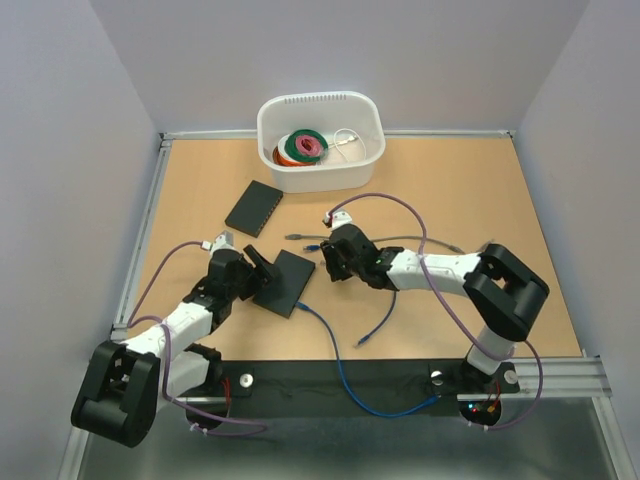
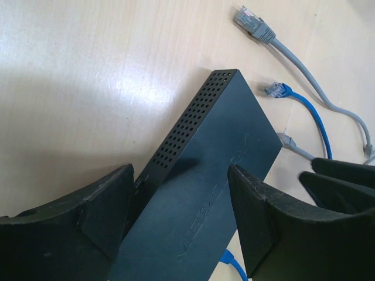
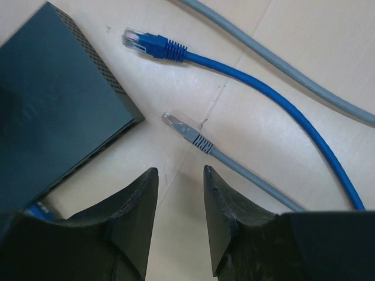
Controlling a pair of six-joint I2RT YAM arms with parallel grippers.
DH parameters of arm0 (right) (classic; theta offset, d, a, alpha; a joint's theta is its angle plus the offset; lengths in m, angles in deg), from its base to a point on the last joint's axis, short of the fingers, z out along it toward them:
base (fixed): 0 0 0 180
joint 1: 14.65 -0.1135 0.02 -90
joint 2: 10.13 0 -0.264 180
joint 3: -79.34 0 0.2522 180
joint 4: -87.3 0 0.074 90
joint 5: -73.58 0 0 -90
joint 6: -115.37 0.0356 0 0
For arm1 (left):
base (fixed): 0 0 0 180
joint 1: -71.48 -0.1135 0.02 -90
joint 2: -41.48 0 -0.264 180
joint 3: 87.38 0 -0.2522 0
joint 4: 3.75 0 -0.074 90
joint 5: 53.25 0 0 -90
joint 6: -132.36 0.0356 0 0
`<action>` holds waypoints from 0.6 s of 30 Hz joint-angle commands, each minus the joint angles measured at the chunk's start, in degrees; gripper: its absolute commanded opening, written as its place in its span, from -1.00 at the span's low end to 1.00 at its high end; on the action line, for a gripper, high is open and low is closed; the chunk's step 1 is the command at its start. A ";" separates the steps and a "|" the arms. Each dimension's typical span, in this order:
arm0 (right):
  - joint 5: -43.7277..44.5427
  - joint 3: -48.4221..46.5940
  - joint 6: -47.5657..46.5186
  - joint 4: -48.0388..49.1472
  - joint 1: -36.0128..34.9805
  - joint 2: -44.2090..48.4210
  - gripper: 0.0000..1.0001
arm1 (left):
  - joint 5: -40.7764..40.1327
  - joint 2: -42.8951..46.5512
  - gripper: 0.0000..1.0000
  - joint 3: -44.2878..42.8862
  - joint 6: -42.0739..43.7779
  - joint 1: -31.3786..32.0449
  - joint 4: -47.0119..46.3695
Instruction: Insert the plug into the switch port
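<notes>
**Desk:** Where is the switch?

**Arm:** The switch (image 2: pixel 205 175) lies flat on the table (image 1: pixel 480 200), near the front and left of centre. My left gripper (image 2: pixel 181 175) is over it, fingers (image 2: pixel 88 228) spread wide, one at each long side of the casing. The vented side shows beside one finger. I cannot tell whether the pads press on it.

**Desk:** And your right?

**Arm:** My right gripper (image 3: pixel 180 171) hangs just to the right of the switch. Its fingers stand a narrow gap apart, and only bare table shows between them. It holds nothing.

**Desk:** The plugs?

**Arm:** Two lie loose on the table ahead of my right fingertips. The gray plug (image 3: pixel 181 126) is the nearer one, just off the switch's corner and not touching it. The blue plug (image 3: pixel 146 42) lies beyond it, its clear tip turned toward the switch but apart from it. Another gray cable (image 3: pixel 293 70) crosses farther out.

**Desk:** Anything at the ports?

**Arm:** A blue cable (image 1: pixel 333 345) runs from the front rail up to the switch's near edge. The casing hides its end, so I cannot tell whether it sits in a port.

**Desk:** The rest of the table?

**Arm:** A second black box (image 1: pixel 253 207) lies farther back. A white bin (image 1: pixel 320 178) at the far edge holds tape rolls (image 1: pixel 303 146).
</notes>
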 commanded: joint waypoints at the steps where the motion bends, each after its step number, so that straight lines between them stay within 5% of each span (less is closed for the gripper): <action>1: -1.63 -3.26 -2.68 0.82 0.46 -3.11 -0.15 | -0.32 0.49 0.54 1.96 1.25 0.44 -1.75; 18: 2.06 -4.40 -7.33 1.26 0.81 -1.71 -0.13 | 1.18 -1.62 0.53 2.04 1.61 0.70 -4.04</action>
